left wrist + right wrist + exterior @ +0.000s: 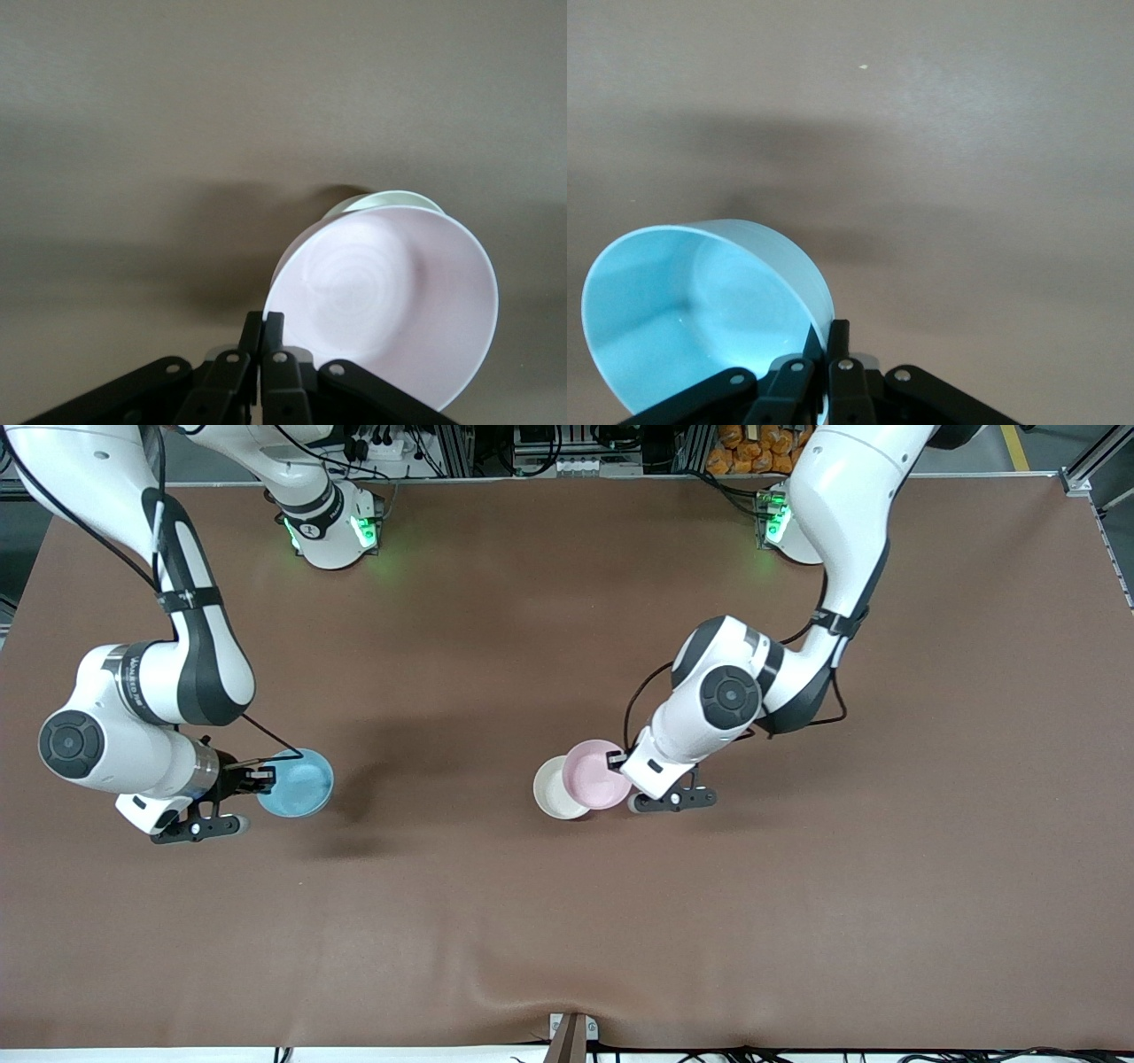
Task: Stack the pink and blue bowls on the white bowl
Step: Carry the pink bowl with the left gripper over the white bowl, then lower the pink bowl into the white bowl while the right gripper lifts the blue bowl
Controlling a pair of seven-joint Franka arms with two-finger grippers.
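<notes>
My left gripper [613,763] is shut on the rim of the pink bowl [595,774] and holds it tilted in the air, partly over the white bowl [555,790], which sits on the table near the middle. In the left wrist view the pink bowl [390,305] fills the area beside my gripper [263,323], and the white bowl's rim [383,202] peeks out past it. My right gripper [262,773] is shut on the rim of the blue bowl [298,784] and holds it above the table toward the right arm's end. The blue bowl also shows in the right wrist view [691,310], its rim in my gripper [830,332].
The brown table cover [567,921] spreads all round with nothing else on it. A small bracket [571,1032] sits at the table edge nearest the front camera. The arm bases [332,527] stand along the edge farthest from that camera.
</notes>
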